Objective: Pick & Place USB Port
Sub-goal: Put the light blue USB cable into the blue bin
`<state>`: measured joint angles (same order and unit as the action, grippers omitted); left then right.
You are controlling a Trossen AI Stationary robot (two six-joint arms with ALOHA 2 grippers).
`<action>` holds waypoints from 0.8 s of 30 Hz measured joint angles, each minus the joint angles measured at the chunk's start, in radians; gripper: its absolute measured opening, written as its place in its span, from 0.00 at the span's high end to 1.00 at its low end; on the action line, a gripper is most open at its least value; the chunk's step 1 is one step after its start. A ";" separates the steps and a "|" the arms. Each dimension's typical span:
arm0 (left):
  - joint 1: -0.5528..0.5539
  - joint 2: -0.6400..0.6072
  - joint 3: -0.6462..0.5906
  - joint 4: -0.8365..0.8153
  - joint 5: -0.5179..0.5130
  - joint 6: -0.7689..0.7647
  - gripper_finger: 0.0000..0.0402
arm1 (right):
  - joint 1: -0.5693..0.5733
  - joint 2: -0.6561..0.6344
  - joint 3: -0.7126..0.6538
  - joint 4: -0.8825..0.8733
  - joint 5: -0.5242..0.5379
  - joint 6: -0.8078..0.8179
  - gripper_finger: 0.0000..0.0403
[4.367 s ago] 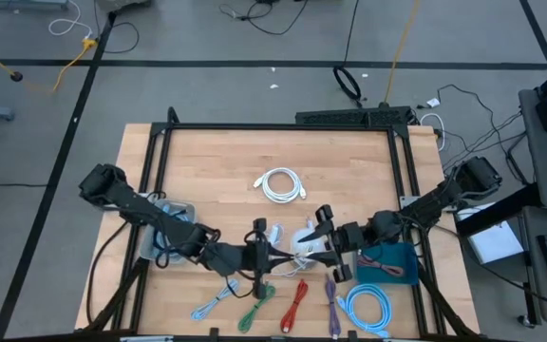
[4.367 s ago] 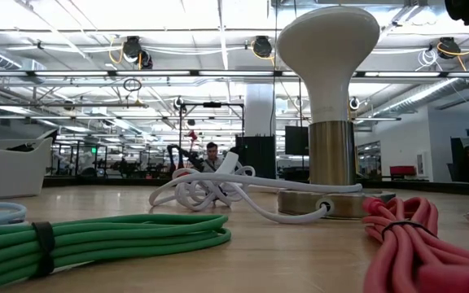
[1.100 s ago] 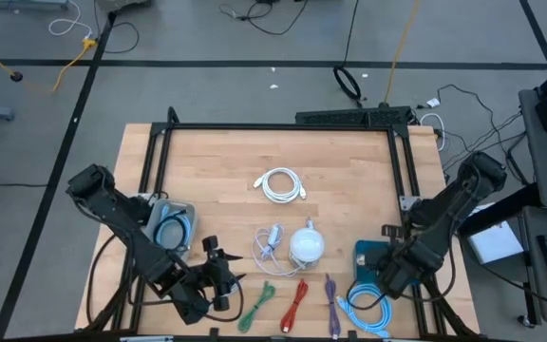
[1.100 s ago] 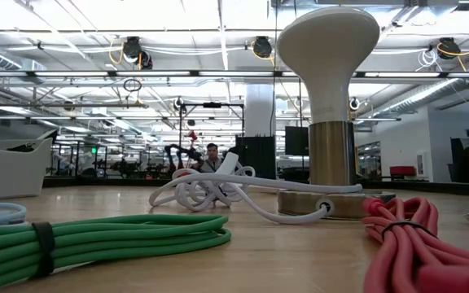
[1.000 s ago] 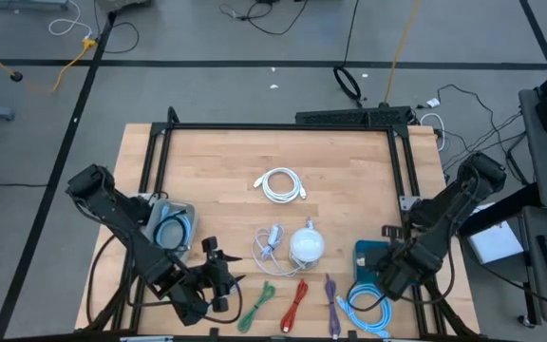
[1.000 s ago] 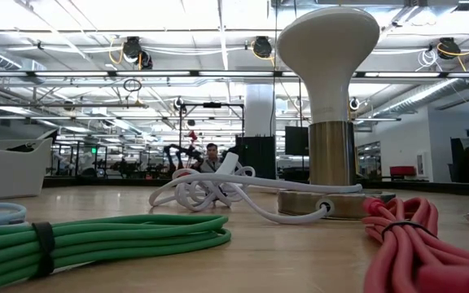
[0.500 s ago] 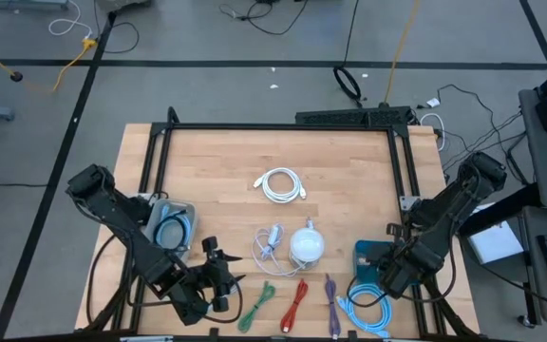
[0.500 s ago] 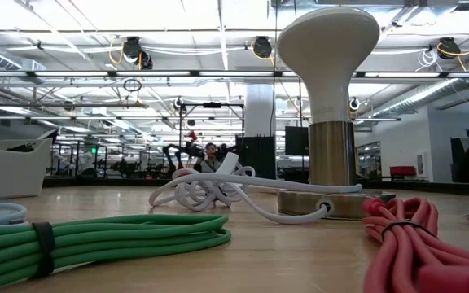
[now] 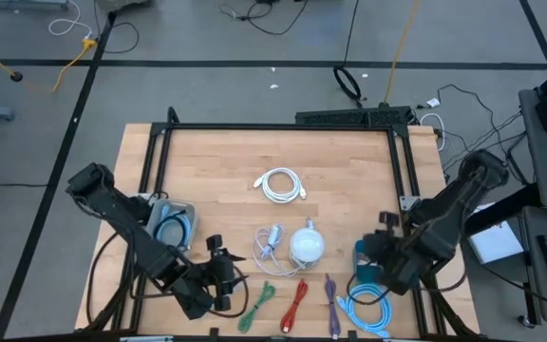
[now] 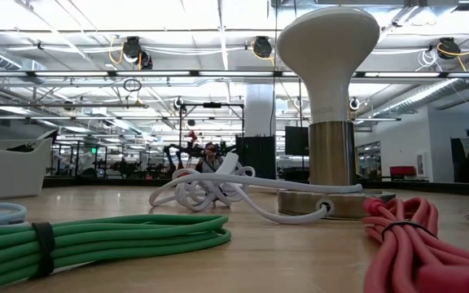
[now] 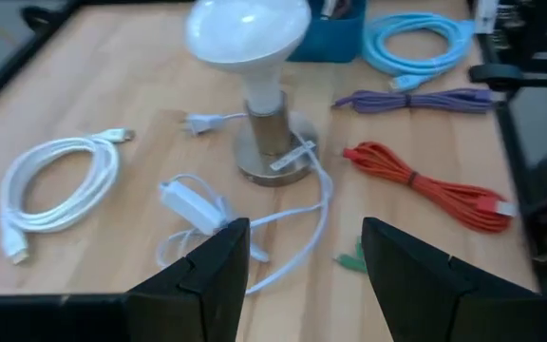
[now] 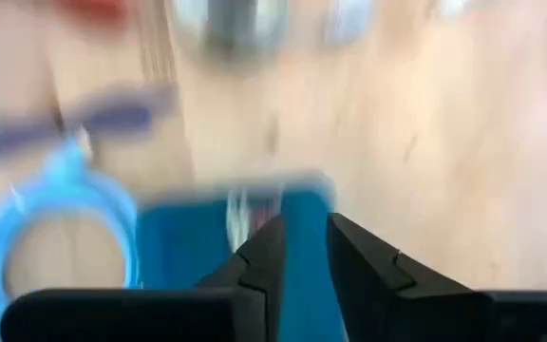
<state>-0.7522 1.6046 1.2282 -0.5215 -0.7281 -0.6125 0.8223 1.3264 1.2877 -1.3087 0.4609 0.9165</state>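
Observation:
I cannot pick out the USB port for certain. A small whitish and reddish thing (image 12: 253, 215) lies in the blue bin (image 9: 360, 267), blurred. My right gripper (image 12: 302, 249) hovers over that bin at the table's near right (image 9: 370, 254), its fingers a narrow gap apart with nothing between them. My left gripper (image 11: 304, 252) stands half open and empty near the front edge (image 9: 223, 272), facing the white lamp (image 11: 254, 57). The lamp (image 9: 305, 245) stands on its round metal base mid-table.
A white cable coil (image 9: 281, 185) lies toward the far side. Green (image 9: 257, 304), red (image 9: 297, 301) and purple (image 9: 332, 298) cable bundles and a light-blue coil (image 9: 367, 310) line the near edge. A grey tray (image 9: 169, 228) with a blue cable sits at the left.
My right gripper has moved to the right, from the lamp to over the bin. The cables and the lamp have not moved.

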 joint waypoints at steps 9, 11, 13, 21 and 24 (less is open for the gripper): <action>0.057 0.063 0.004 -0.250 0.506 -0.301 0.48 | -0.003 -0.057 0.117 0.632 0.478 -0.744 0.81; 0.031 0.103 0.002 -0.324 0.604 -0.407 0.48 | -0.003 -0.057 0.110 0.742 0.478 -0.865 0.81; -0.006 0.129 0.003 -0.337 0.673 -0.490 0.48 | -0.004 -0.056 0.106 0.775 0.481 -0.914 0.81; -0.130 0.165 0.003 -0.273 0.610 -0.732 0.48 | -0.025 -0.048 0.103 0.714 0.508 -0.850 0.81; -0.150 0.195 0.005 -0.267 0.570 -0.777 0.48 | -0.024 -0.047 0.088 0.714 0.507 -0.835 0.81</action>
<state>-0.9027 1.7998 1.2327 -0.7889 -0.1582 -1.3897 0.7979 1.2791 1.3758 -0.5951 0.9679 0.0818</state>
